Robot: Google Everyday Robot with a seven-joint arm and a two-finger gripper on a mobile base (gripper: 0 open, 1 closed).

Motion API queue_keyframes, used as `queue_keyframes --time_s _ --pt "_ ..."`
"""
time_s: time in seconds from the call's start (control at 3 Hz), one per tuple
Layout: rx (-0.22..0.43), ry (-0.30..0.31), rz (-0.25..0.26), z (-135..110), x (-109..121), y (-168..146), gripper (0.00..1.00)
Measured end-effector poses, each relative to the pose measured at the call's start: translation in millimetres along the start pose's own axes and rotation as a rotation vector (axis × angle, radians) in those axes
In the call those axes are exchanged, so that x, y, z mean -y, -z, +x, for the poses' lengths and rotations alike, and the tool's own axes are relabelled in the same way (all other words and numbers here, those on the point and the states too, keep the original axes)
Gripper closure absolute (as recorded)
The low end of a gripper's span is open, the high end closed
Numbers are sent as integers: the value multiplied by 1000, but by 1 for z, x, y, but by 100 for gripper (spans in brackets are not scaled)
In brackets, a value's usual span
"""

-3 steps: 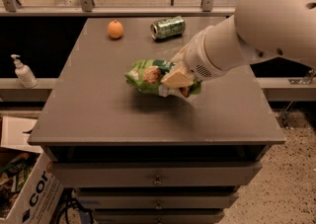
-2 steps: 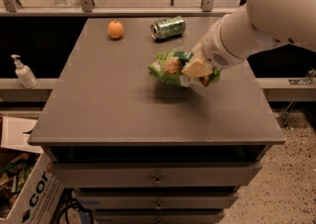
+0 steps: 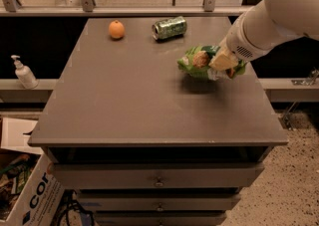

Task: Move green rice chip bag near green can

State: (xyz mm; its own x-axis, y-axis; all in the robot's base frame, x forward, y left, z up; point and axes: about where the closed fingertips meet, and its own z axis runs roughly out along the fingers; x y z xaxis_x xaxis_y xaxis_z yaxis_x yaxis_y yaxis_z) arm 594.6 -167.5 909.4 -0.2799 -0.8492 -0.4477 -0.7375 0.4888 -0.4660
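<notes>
Grey tabletop holds the green can. Your gripper pinches the green rice chip bag aloft nearby.

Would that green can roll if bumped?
Probably: the green can lies on its side, so a nudge likely rolls it. It looks small, perhaps light. The gripper, nearer the camera, holds the green rice chip bag.

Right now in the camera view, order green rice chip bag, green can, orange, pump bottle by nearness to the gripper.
From the gripper, over the right of the table:
1. green rice chip bag, in its grasp.
2. green can, back centre.
3. orange, back left.
4. pump bottle, far-left ledge.
</notes>
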Motion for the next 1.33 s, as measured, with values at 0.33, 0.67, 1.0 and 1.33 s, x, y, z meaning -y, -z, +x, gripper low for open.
queue_keyframes --time_s 0.33,0.67,1.0,1.33 --pt "-3 11 29 -6 13 -13 100" --pt "-25 32 70 -13 39 -44 100" --pt "-46 40 94 -18 62 -74 100" --pt "-71 46 115 -19 82 -100 100"
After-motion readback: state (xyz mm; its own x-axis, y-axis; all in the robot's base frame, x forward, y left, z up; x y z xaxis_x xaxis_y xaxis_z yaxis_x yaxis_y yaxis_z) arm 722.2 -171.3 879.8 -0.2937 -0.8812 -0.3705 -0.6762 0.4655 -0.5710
